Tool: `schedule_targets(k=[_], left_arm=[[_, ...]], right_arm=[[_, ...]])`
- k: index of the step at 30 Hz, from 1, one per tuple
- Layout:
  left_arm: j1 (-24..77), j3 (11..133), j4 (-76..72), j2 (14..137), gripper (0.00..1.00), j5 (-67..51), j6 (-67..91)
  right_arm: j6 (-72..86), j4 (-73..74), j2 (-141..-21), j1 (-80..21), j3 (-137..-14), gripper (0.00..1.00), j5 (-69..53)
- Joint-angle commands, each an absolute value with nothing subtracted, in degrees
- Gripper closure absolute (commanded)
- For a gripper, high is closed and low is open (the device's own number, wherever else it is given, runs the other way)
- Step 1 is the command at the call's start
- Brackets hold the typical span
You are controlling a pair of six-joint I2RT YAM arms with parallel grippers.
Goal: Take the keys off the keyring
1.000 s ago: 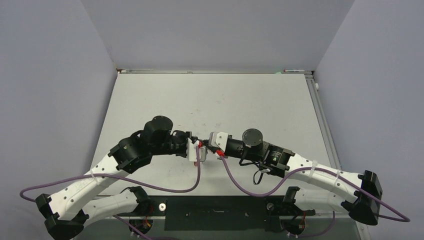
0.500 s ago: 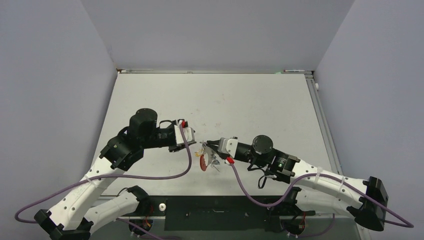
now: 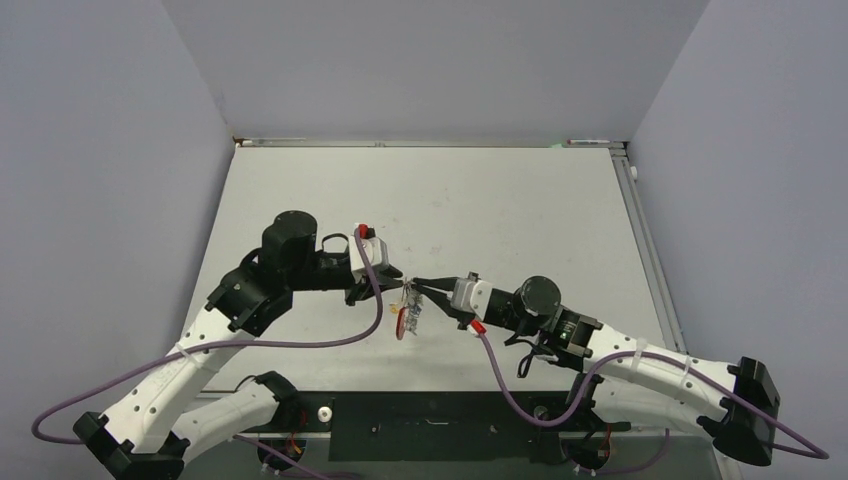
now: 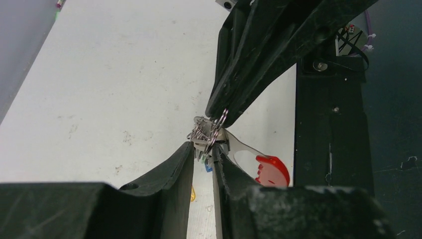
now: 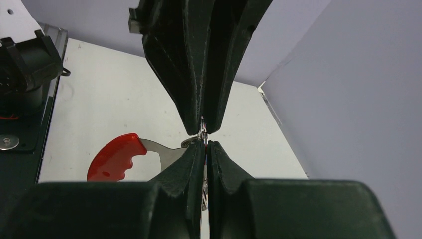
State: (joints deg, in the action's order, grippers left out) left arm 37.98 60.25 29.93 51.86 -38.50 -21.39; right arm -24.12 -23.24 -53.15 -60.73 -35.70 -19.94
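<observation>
counter (image 3: 500,200): pale grey, scuffed, filling the middle of the top view; a black strip runs along its near edge.
left arm (image 3: 250,300): reaches in from the lower left of the top view and bends toward the centre.
right arm (image 3: 600,345): reaches in from the lower right, stretched toward the same spot.
left claw (image 4: 203,148): nearly closed, only a narrow slit between its fingers; the tips are still closing at the wire loop.
right claw (image 5: 204,145): pressed closed, tip to tip with the left claw; it nips the wire loop at the top of the bunch.
keyring (image 4: 271,170): red crescent on a curved grey strip, joined to the bunch between the two claws, just left of centre in the top view; its red end sticks out toward the lower right in the left wrist view.
keys (image 4: 200,133): a tight silvery cluster at the left claw's tips, with a blue and a yellow fleck showing below.
wire loop (image 4: 220,121): thin and silvery, standing up from the bunch into the right claw's tips.
</observation>
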Motion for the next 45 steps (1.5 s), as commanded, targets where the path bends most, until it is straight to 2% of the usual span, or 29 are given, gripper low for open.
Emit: schedule_targets(k=[1, 4, 13, 14, 17, 19, 31, 36, 42, 45], left_arm=[[36.5, 62.1, 28.1, 53.2, 0.87, -40.5, -18.0], [35.3, 62.6, 28.4, 54.1, 1.0, -41.4, -17.7], [34.3, 62.8, 29.9, 54.9, 1.0, -47.8, -20.2], [33.9, 63.1, 31.3, 54.4, 0.97, -48.8, -21.9], [31.2, 62.1, 32.3, 51.3, 0.76, -50.9, -24.9], [30.0, 60.8, 31.3, 49.1, 0.7, -52.1, -25.7], [30.4, 58.3, 19.5, 49.6, 0.65, -56.8, -20.2], [30.8, 58.2, 19.2, 51.1, 0.67, -57.7, -19.3], [30.8, 58.7, 20.7, 50.9, 0.81, -59.1, -19.3], [30.9, 59.4, 22.9, 50.8, 0.82, -60.2, -20.0]], right_arm=[[-22.7, -33.6, -50.2, -60.5, -35.2, 0.95, -22.9], [-22.8, -35.1, -49.4, -60.5, -34.4, 0.95, -24.1], [-23.2, -37.3, -49.2, -60.5, -33.4, 0.95, -25.0], [-23.1, -37.0, -49.1, -60.5, -33.4, 0.95, -24.8], [-23.2, -35.6, -48.4, -60.5, -33.4, 0.95, -24.4], [-22.9, -35.0, -48.2, -60.5, -33.1, 0.95, -24.4], [-22.5, -36.3, -49.4, -60.5, -33.1, 0.95, -26.1], [-22.4, -36.3, -49.6, -60.4, -33.4, 0.95, -26.3], [-22.5, -36.0, -49.6, -60.3, -33.4, 0.95, -26.3], [-22.1, -36.0, -49.6, -60.2, -33.4, 0.95, -26.1]])
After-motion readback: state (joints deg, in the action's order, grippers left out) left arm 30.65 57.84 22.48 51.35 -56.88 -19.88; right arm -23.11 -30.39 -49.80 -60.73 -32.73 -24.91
